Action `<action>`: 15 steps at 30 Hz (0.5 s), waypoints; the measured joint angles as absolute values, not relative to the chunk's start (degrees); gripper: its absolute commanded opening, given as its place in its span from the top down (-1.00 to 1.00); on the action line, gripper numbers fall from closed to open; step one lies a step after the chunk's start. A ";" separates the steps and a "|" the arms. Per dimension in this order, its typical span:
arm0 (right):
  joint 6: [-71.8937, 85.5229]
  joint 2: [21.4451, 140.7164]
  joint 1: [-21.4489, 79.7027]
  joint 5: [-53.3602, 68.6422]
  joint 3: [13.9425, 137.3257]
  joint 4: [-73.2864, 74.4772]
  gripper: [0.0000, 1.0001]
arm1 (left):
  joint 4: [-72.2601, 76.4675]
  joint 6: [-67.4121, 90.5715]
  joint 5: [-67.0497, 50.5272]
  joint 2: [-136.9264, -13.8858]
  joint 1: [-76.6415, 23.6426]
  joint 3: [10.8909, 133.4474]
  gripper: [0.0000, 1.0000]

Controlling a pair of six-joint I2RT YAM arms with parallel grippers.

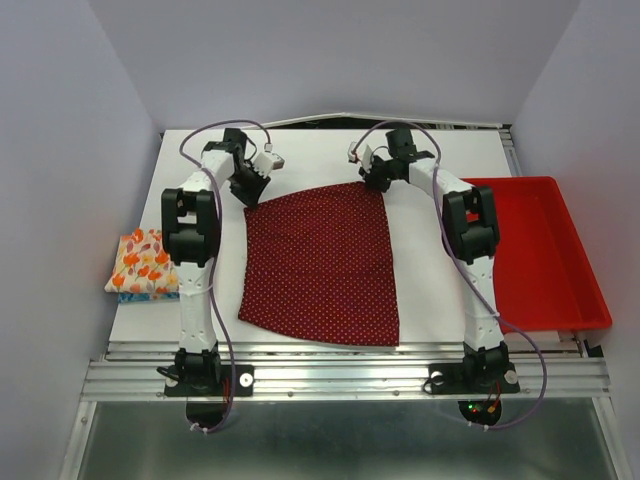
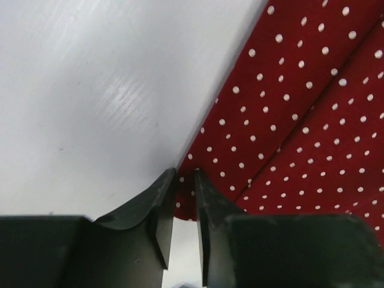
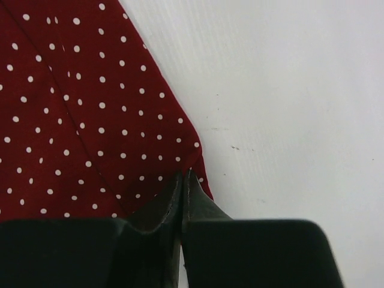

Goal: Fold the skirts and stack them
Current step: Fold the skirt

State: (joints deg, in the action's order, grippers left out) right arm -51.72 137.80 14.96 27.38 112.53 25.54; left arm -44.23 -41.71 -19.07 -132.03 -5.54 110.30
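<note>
The dark red skirt with white dots (image 1: 320, 260) lies spread flat on the white table. My left gripper (image 1: 247, 186) is at its far left corner. In the left wrist view the jaws (image 2: 185, 171) stand a narrow gap apart, with the skirt's corner (image 2: 288, 108) at their tips. My right gripper (image 1: 377, 180) is at the far right corner. In the right wrist view (image 3: 185, 172) it is shut, its tips on the skirt's corner (image 3: 90, 120). The cream-white skirt with orange flowers (image 1: 143, 258) lies folded at the table's left edge on top of the blue skirt (image 1: 150, 295).
A red tray (image 1: 545, 290) stands on the right side of the table. The white table (image 1: 310, 150) ends at a rail along the near edge. Grey walls close in the left, back and right.
</note>
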 measured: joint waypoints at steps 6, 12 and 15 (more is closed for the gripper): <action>-51.37 140.03 14.96 25.47 116.64 26.39 0.99 | -44.10 -41.45 -18.31 -132.51 -5.91 111.35 1.00; -46.57 142.28 14.66 21.74 121.21 24.80 0.99 | -43.11 -40.99 -17.98 -133.19 -6.02 113.69 1.00; -43.72 143.20 13.93 19.73 124.64 22.65 0.99 | -41.76 -40.03 -17.50 -133.19 -6.07 116.18 1.00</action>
State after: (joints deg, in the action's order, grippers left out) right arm -43.72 143.20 13.93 19.73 124.64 22.65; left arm -41.76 -40.03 -17.50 -133.19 -6.07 116.18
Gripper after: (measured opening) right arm 0.025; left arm 0.017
